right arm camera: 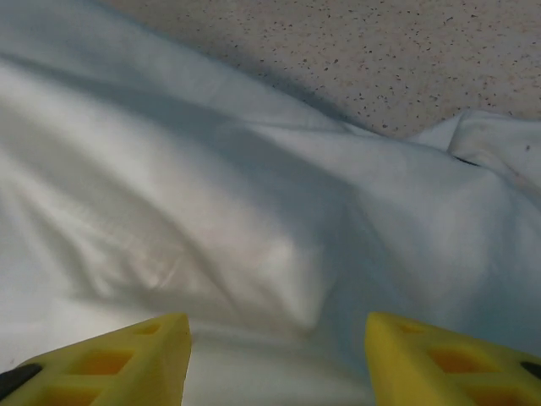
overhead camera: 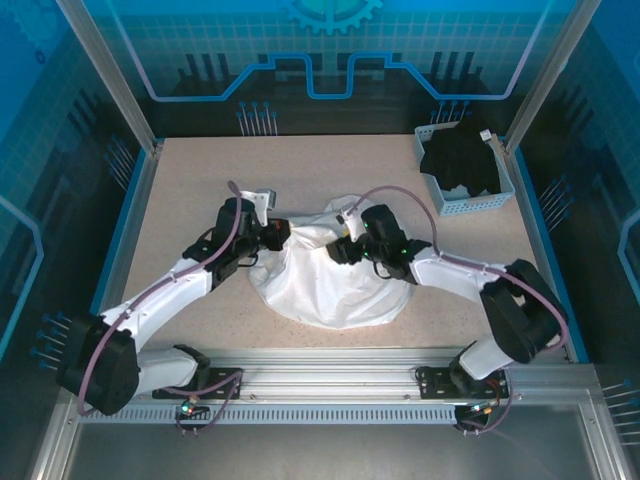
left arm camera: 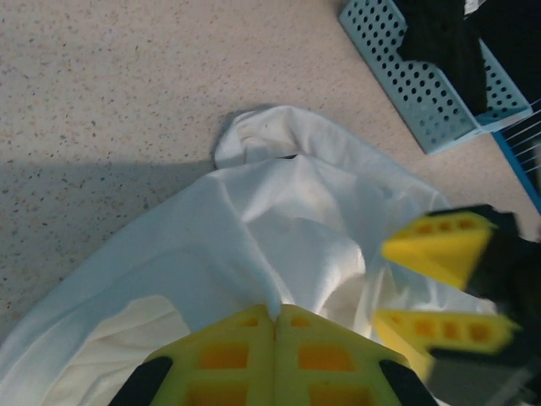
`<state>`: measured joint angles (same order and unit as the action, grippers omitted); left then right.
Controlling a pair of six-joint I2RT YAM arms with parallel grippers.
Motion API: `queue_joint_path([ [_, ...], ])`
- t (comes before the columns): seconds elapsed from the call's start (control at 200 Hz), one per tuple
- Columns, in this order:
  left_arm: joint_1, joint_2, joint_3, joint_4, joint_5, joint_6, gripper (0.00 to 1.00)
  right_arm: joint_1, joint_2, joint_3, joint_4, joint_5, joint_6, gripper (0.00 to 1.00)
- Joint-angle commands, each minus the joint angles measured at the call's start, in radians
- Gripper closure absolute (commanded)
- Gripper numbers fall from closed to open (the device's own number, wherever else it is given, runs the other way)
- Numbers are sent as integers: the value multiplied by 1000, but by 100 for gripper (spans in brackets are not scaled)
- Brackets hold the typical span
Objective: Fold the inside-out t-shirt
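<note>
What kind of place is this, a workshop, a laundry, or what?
Probably a robot test cell in a lab: a left arm and right arm are bolted at the edge of a speckled table, blue printed panels on a metal frame wall it in, and a white t-shirt lies between them.

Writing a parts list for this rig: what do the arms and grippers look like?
The left arm and right arm have white shells, black joints and a purplish-grey cable looping along each. The left gripper and right gripper carry yellow wedge-shaped fingers with rectangular recesses.
</note>
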<state>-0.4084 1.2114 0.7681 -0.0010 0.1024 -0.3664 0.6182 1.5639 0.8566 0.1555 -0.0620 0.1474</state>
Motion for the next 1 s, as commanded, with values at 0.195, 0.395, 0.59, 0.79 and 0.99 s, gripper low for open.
queue_joint_path([
  [0.195, 7, -55, -23, 4, 33, 5, 100, -43, 180, 160, 24, -180, -7, 51],
  [0.395, 8, -56, -24, -17, -24, 8, 100, -73, 128, 175, 32, -323, 13, 99],
  [0.59, 8, -73, -25, -52, -62, 13, 100, -100, -103, 156, -16, -399, 17, 100],
  [0.79, 6, -172, -49, -38, -1, -9, 100, -86, -255, 215, -205, -459, -30, 100],
  [0.99, 1, -248, -59, -44, 40, -23, 100, -60, -323, 272, -343, -490, -63, 100],
])
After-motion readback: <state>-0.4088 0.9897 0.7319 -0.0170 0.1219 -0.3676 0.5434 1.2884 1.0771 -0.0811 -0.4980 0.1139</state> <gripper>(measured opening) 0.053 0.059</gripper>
